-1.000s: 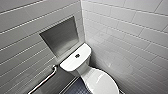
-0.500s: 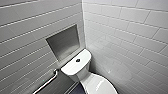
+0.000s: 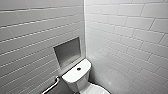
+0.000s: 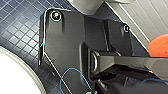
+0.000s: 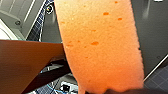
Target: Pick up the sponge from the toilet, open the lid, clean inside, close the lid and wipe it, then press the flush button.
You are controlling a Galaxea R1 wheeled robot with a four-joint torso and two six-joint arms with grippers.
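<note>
The white toilet (image 3: 75, 77) stands in the corner of the tiled walls, low in the head view. Its flat tank top carries the small dark flush button (image 3: 78, 68) in the middle. Just the tank end of the white lid (image 3: 97, 90) shows at the picture's lower edge. The orange-red sponge (image 5: 100, 45) looms large and close in the right wrist view, with my right gripper (image 5: 110, 90) shut on it. The same sponge (image 4: 158, 46) peeks in at the edge of the left wrist view, across from a white curve of the toilet (image 4: 12, 75). My left gripper is shut and holds nothing.
A recessed grey niche (image 3: 67, 52) sits in the wall above the tank. A metal grab bar (image 3: 52, 86) runs along the wall left of the toilet. Dark blue small-tiled floor (image 4: 17, 25) lies under the arms. White tiled walls close in on both sides.
The whole head picture has shifted, so the toilet and niche sit lower in it; the camera moved, not the things. The grippers have not changed.
</note>
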